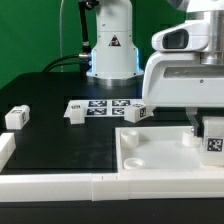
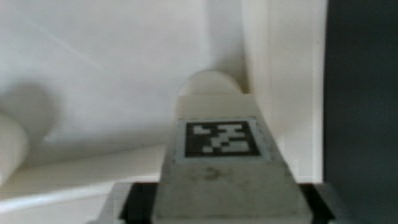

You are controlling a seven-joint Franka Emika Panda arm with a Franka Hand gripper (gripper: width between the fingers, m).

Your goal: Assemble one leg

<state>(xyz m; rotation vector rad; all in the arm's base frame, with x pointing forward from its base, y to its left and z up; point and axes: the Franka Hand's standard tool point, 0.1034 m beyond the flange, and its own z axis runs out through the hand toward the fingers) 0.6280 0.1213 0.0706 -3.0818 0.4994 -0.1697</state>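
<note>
Plastic and stubby, the leg [image 2: 221,140] looks light, rigid and smooth, so it is best pinched across its flat sides, as the gripper [image 2: 217,198] appears to do now, fingers closed narrowly on it. The arm [image 1: 185,70] reaches steeply down over the white panel [image 1: 150,150] near the table's front right corner.

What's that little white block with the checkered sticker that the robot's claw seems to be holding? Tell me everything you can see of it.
It is a leg, a small stubby block that looks like white plastic, with a black-and-white square tag on its face. In the wrist view it tapers toward a rounded end and sits between the gripper fingers. In the exterior view it hangs at the right, just over the large white panel; whether it touches the panel cannot be told.
</note>
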